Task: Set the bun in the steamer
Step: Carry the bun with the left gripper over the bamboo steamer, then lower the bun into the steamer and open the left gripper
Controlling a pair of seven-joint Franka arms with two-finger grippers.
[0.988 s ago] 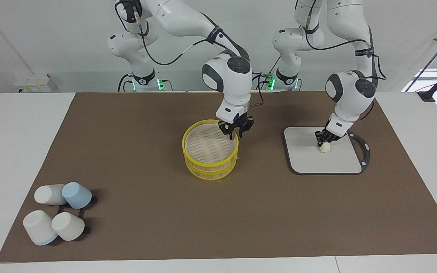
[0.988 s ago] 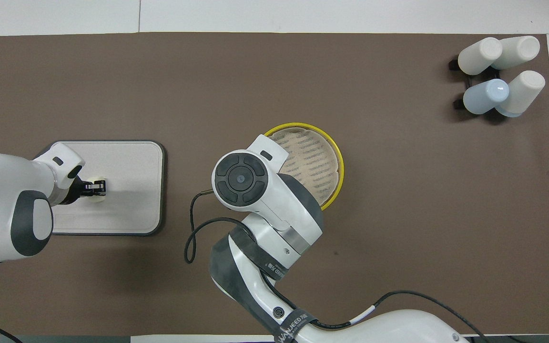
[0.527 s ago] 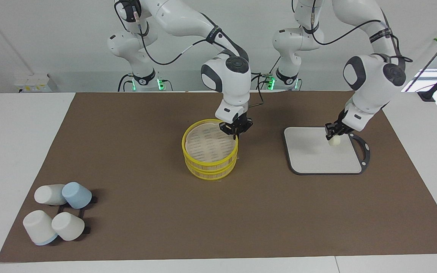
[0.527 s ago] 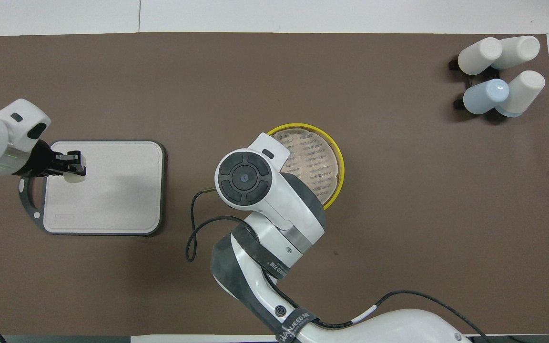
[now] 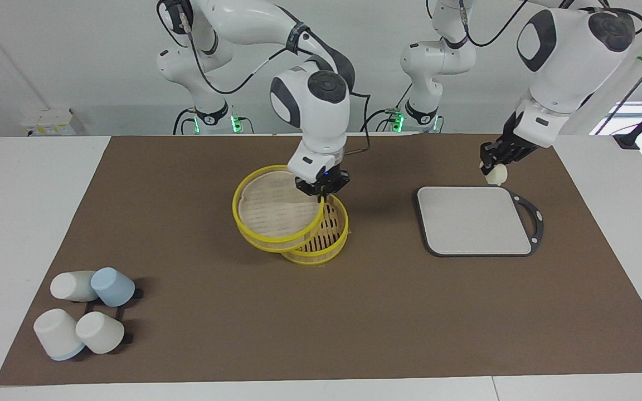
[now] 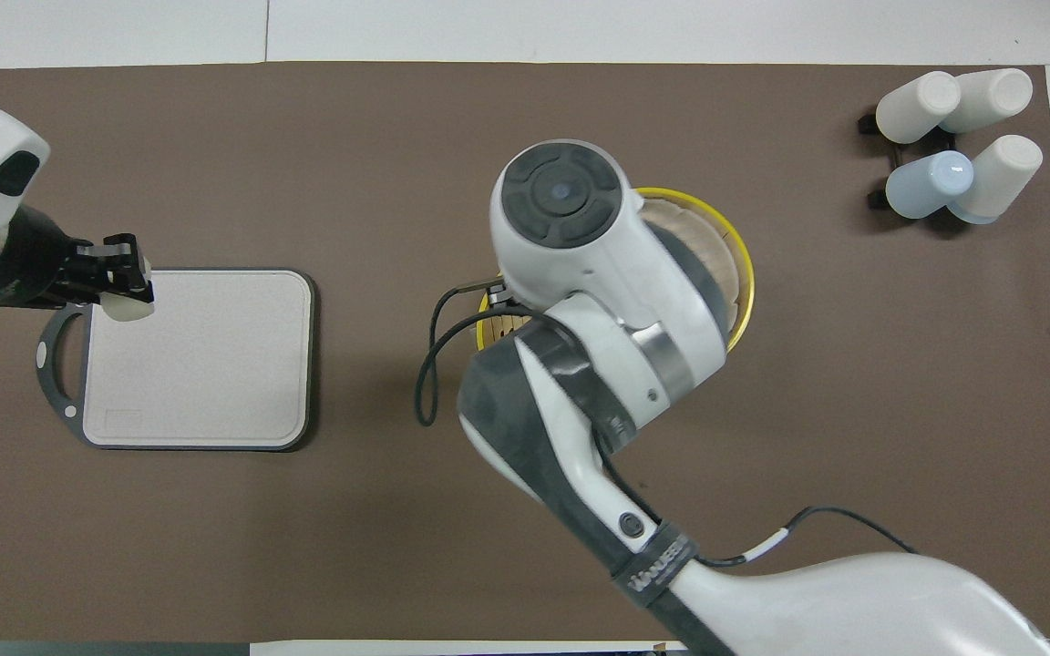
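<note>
Figure: two-arm transfer, mid-carry. The left gripper [image 5: 492, 166] pinches the bun [image 5: 496, 176] between its fingers and holds it in the air over the grey board [image 5: 474, 223]; the bun hangs below the fingertips, clear of the board. The right gripper [image 5: 321, 189] is closed on the rim of the steamer lid [image 5: 273, 209], which it holds lifted and tilted, shifted toward the right arm's end of the table so that part of the slatted base of the steamer [image 5: 326, 234] lies exposed. The lid overlaps much of the basket, so the opening looks narrow. Judged risks: the soft bun may slip or deform in the pinch during the carry toward the middle of the table; the left arm may meet the right arm or the raised lid if the lid is not drawn farther aside; a release over the rim would drop the bun onto the brown mat [image 5: 187, 334]. Four cups [image 5: 84, 317] lie close together, near the right arm's end.
</note>
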